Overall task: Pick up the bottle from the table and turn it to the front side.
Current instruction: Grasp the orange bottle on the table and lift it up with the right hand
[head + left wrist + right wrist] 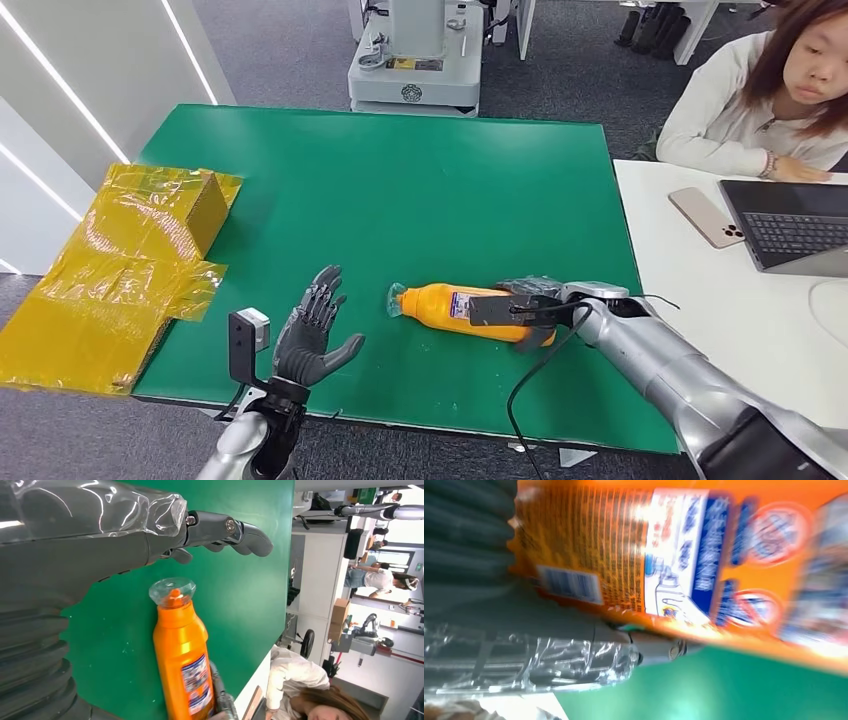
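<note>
An orange bottle [440, 302] with a clear cap lies on its side on the green table [400, 190], cap pointing left. My right hand [535, 305] grips its base end, fingers wrapped over the body. The right wrist view shows the bottle's printed label [704, 555] pressed close against that hand [549, 655], blurred. My left hand [315, 335] stands open near the table's front edge, fingers spread, a short gap left of the cap. From the left wrist, the bottle [182, 655] lies just beyond the left hand's fingers [225, 530], apart from them.
A flattened yellow box [130, 260] lies at the table's left edge. A person sits at a white desk [740, 320] on the right with a laptop [790, 225] and a phone [705, 216]. A grey machine base [415, 60] stands beyond the far edge.
</note>
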